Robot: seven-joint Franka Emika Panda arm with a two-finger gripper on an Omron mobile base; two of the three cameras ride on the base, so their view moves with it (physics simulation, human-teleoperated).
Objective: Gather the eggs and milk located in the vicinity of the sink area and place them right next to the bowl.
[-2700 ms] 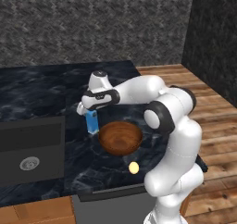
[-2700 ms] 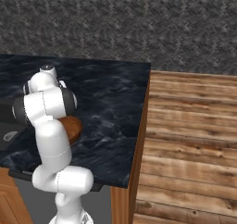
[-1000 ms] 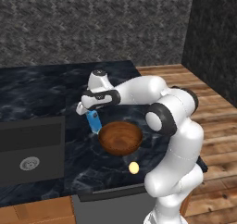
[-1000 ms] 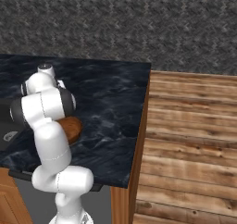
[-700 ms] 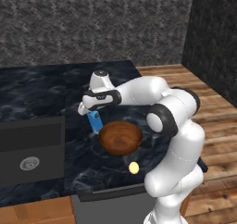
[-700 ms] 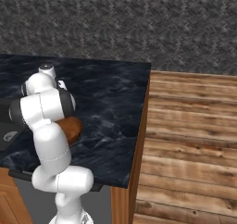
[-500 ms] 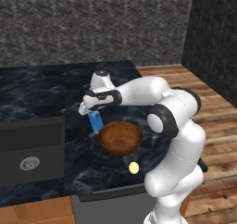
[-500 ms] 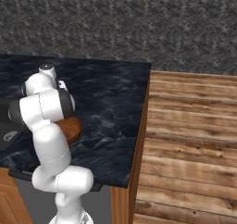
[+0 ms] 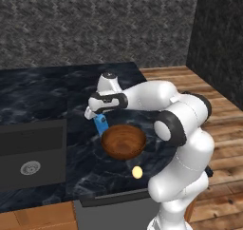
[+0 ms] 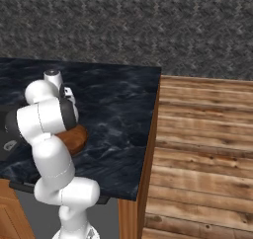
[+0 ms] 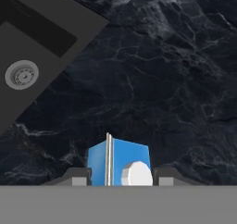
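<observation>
My gripper [image 9: 98, 119] is shut on the milk [image 9: 100, 126], a small blue carton that hangs tilted just left of the wooden bowl [image 9: 123, 141]. In the hand view the milk [image 11: 119, 160] sits between the two dark fingertips [image 11: 77, 176], its gabled top and white cap facing the camera. I cannot tell whether its base touches the counter. The pale egg [image 9: 137, 172] lies on the counter in front of the bowl, near the front edge. The sink [image 9: 31, 150] with its round drain [image 9: 30, 167] is at the left.
The dark marble counter [image 9: 42, 96] stretches back to a grey stone wall. Its right edge [image 10: 157, 104] drops to a wooden floor [image 10: 207, 149]. In the right base view my own arm covers most of the bowl [image 10: 75, 137].
The hand and the milk have shifted slightly right, toward the bowl. The bowl and egg have not moved.
</observation>
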